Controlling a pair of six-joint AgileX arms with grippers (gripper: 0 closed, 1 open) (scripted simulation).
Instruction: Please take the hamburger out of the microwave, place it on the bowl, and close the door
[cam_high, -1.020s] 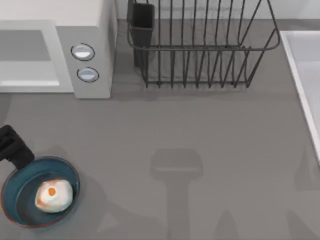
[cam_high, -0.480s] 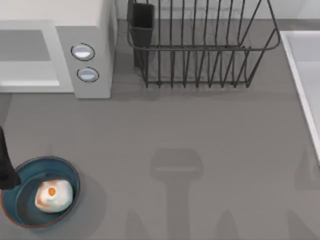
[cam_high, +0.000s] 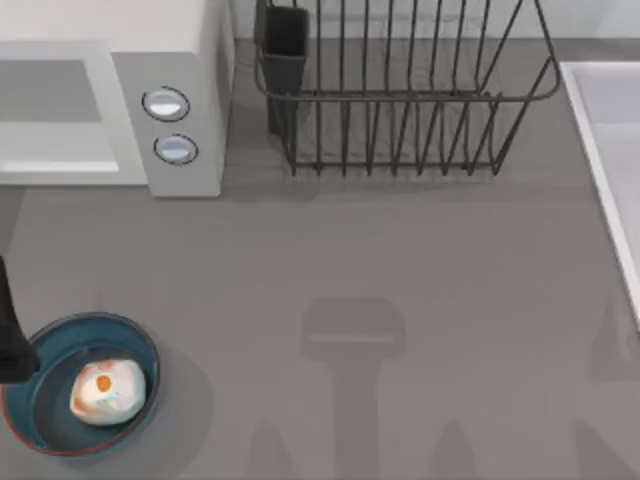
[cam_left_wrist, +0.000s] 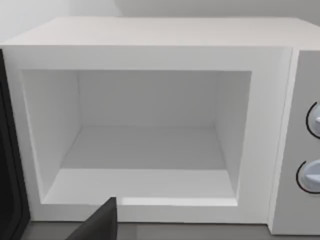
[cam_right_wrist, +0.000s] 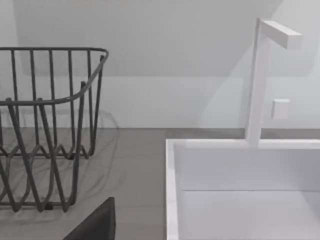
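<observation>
A: Where does the hamburger (cam_high: 106, 390) sit?

B: Inside the bowl (cam_high: 40, 432), at the near left corner of the tabletop (cam_high: 400, 260). The microwave (cam_high: 180, 110) stands at the far left, well apart from the bowl, with bare tabletop between them.

A: State of the microwave?

B: The cavity (cam_left_wrist: 145, 145) is open and holds nothing. Two knobs (cam_high: 166, 104) sit on the front panel. In the left wrist view a dark edge of the door (cam_left_wrist: 9, 200) runs beside the opening, swung away from it.

A: Position of the arms?

B: The left pincer (cam_high: 10, 345) shows as a dark part at the top view's left edge, just beside the bowl's rim; whether its fingers are apart or together cannot be told. The right arm's camera faces the sink (cam_right_wrist: 240, 200), and that pincer's state cannot be told either.

A: Other items nearby?

B: A dark wire rack (cam_high: 400, 95) stands just right of the microwave. The white sink (cam_high: 610, 150) occupies the right edge, with an upright white tap (cam_right_wrist: 257, 80) behind it.
</observation>
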